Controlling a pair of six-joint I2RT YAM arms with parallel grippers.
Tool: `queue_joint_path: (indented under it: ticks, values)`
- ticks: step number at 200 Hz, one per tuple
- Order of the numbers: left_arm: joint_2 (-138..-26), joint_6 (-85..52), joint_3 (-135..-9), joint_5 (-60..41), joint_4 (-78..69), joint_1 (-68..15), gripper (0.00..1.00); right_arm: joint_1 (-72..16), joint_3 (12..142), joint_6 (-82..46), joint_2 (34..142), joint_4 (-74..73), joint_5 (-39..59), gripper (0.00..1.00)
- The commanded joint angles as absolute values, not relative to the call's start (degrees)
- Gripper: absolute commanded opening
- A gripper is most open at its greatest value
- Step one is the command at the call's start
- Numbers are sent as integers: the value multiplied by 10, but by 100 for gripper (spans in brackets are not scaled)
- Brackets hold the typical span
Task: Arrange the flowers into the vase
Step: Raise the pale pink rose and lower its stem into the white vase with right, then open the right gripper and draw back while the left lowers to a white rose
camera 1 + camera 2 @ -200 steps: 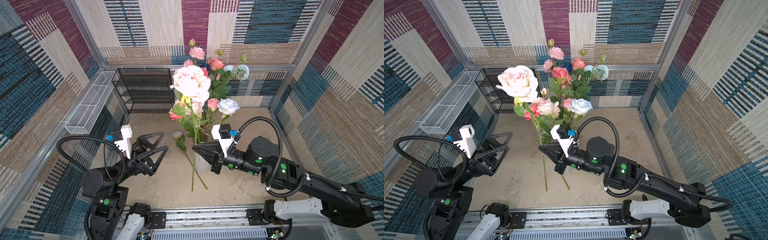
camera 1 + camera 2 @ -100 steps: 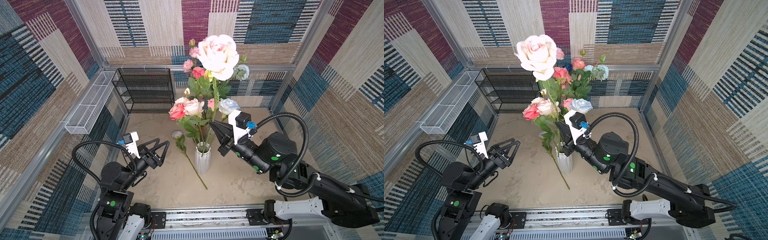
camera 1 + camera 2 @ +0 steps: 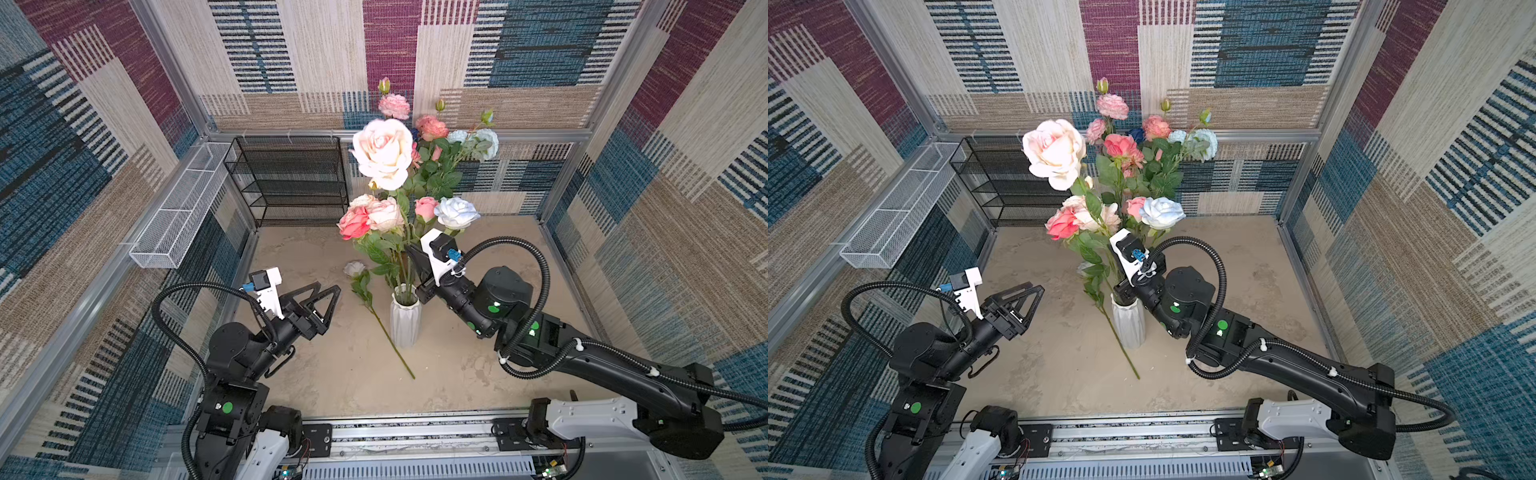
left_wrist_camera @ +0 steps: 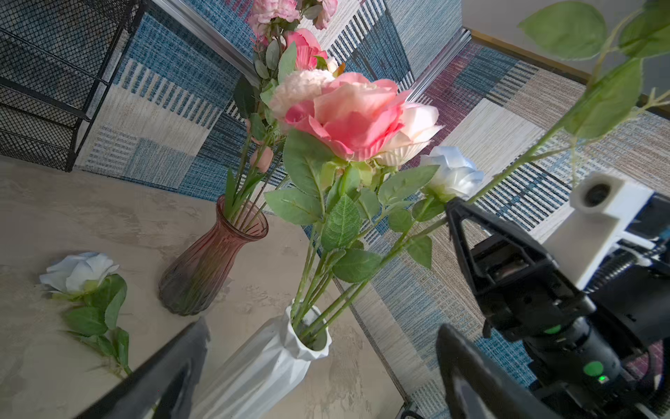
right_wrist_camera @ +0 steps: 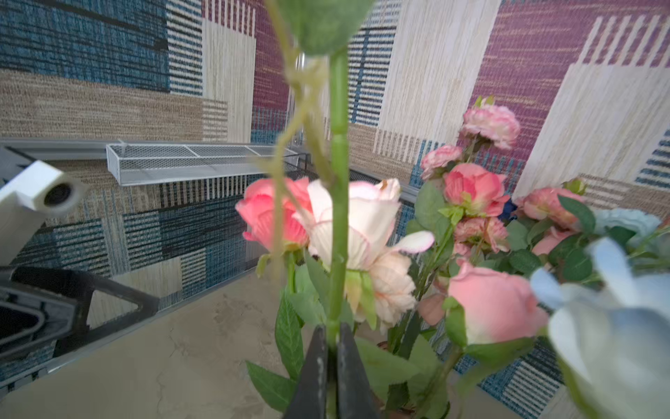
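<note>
Green stem (image 5: 339,203) of the big pale rose (image 3: 382,151) is clamped in the right gripper (image 5: 329,332), foot in the white vase (image 3: 405,318), head toward 12 o'clock; left gripper (image 3: 329,286), jaws apart, is parked at 9 o'clock.

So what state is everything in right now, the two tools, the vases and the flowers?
left tool: wide open, holding nothing.
right tool: shut on the stem of the big cream rose.
big cream rose: upright, stem end in the mouth of the white vase.
white vase: upright, several stems inside.
pink glass vase: upright, holding flowers.
white rose: lying flat on the table, outside both vases.
</note>
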State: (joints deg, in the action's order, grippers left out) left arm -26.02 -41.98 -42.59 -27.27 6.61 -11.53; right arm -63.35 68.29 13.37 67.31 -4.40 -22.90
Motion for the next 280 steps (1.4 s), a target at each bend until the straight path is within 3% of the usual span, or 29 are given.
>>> queue_joint_path:
  ticks: [1, 74, 103, 141, 171, 232, 280]
  values:
    - [-263, -406, -424, -277, 68, -115, 99, -632, 655, 70, 675, -75, -211, 0]
    - [-281, -416, -409, -285, 56, -115, 100, -632, 526, -52, 657, -70, -217, 0]
    - [-289, -423, -401, -289, 48, -115, 100, -632, 513, -76, 651, -55, -213, 14]
    - [-298, -428, -395, -291, 48, -115, 99, -632, 514, -103, 625, -39, -194, 50]
    - [-309, -428, -394, -300, 52, -115, 96, -632, 513, -142, 600, -30, -162, 60]
    - [-382, -442, -370, -266, 94, -115, 89, -632, 486, -192, 531, -11, -80, 68]
    - [-556, -432, -382, -160, 109, -173, 85, -632, 449, -213, 454, 2, -86, 67]
